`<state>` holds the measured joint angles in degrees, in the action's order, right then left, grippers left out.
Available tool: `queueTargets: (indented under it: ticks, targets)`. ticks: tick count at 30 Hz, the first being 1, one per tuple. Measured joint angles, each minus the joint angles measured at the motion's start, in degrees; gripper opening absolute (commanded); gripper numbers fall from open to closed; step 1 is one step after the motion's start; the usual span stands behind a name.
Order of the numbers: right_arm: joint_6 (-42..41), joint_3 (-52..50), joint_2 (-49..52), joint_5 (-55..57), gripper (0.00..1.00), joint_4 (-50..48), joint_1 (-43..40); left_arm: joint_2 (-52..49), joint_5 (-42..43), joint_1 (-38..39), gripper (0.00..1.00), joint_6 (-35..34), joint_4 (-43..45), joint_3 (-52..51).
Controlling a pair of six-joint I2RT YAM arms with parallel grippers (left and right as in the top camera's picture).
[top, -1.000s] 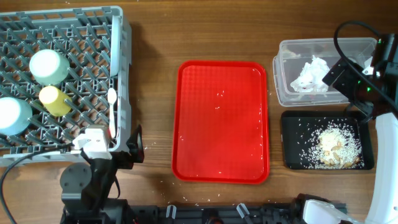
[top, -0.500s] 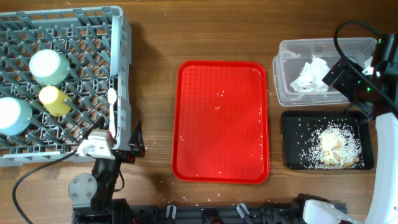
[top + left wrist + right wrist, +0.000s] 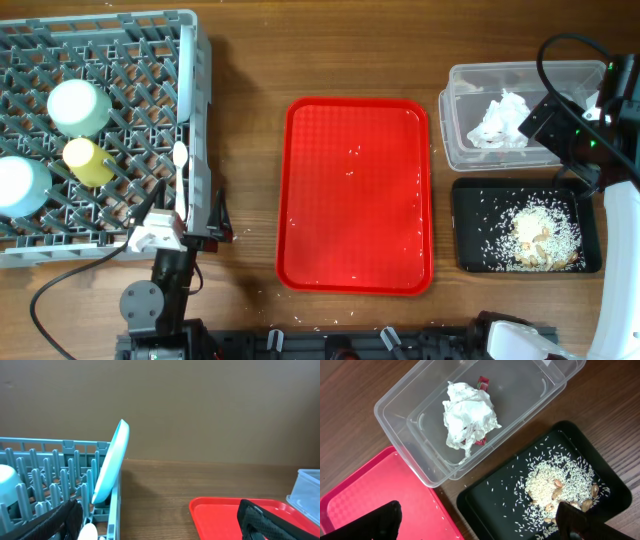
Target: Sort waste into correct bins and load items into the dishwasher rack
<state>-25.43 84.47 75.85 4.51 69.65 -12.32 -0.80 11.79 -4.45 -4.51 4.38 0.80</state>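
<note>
Spreading empty jaws, left gripper (image 3: 160,527) and right gripper (image 3: 475,525) hang beside the dishwasher rack (image 3: 50,462) and over the clear tub (image 3: 390,414).

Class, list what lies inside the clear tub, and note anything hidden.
Inside the clear tub lies a crumpled tissue on top of a red wrapper. Only two red bits of the wrapper show, at opposite edges of the tissue. The rest is covered.

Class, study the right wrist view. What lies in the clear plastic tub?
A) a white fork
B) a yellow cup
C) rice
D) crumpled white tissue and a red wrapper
D: the tub holds crumpled tissue with a red wrapper; rice lies in the black tray.
</note>
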Motion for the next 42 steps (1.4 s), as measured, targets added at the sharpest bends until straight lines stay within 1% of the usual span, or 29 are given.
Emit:
queueTargets:
  ticks: [5, 42]
  targets:
    - [0.00, 0.00, 0.00, 0.02, 1.00, -0.02, 0.00, -0.02, -0.83, -1.20, 1.00, 0.00, -7.54, -0.22]
    - [0.00, 0.00, 0.00, 0.00, 1.00, -0.02, 0.00, 0.00, -1.25, -1.20, 1.00, 0.00, -7.54, -0.20]
